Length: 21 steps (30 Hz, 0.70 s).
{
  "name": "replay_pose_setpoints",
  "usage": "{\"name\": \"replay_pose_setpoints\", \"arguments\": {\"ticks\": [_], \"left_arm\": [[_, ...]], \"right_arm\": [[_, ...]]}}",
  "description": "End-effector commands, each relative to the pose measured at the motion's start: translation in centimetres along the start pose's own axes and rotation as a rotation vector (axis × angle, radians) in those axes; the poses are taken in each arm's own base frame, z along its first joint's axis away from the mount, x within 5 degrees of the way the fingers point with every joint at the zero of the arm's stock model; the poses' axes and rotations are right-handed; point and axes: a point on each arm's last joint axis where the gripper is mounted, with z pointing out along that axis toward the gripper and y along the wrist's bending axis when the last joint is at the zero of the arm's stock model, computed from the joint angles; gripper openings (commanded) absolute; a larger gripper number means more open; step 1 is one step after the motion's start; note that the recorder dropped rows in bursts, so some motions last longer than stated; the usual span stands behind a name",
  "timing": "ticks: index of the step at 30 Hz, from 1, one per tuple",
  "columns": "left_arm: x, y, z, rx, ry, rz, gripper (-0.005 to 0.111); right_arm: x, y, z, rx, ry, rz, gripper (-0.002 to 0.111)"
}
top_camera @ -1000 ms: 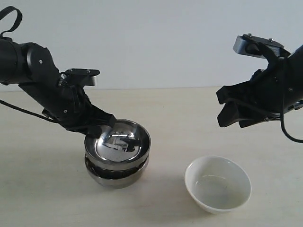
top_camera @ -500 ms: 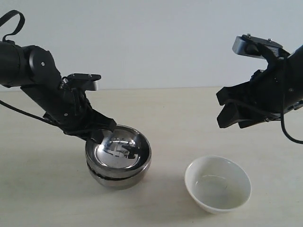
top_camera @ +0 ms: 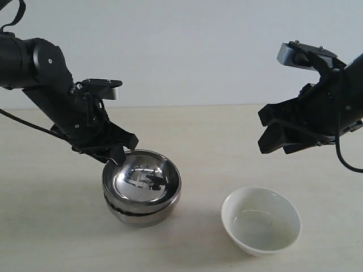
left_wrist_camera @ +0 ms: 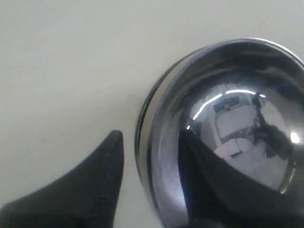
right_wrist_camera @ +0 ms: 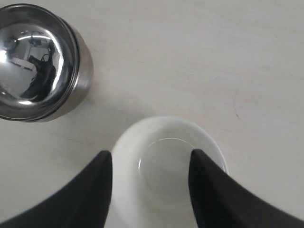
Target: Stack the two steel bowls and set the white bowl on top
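one white bowl (top_camera: 261,220) sits nearest you on the table (top_camera: 51,226), upright and on its own. beyond it to the left, two steel bowls (top_camera: 141,187) stand nested, one inside the other. your left gripper (top_camera: 117,156) hangs at their rim, fingers (left_wrist_camera: 102,164) parted astride it, gripping nothing. your right gripper (right_wrist_camera: 151,154) hovers above the white bowl, spread wide and empty.
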Motion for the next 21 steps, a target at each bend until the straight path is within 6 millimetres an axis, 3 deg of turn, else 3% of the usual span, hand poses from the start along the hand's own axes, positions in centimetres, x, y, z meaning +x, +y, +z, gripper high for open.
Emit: {"name": "replay_pose_setpoints", "arguments": {"ticks": [1,7,21], "left_arm": [[0.04,-0.04,-0.33,-0.013,0.016,0.015,0.018],[0.21,0.2,-0.42,-0.04,0.034,0.019,0.004],[-0.01,0.31,0.0,-0.046,0.001,0.006,0.004]], "right_arm": [[0.13,0.06,-0.08,-0.01,-0.002,0.0,0.044],[0.09,0.16,-0.08,-0.02,-0.006,0.004,0.044],[0.07,0.25,-0.06,-0.026,-0.008,0.001,0.044]]}}
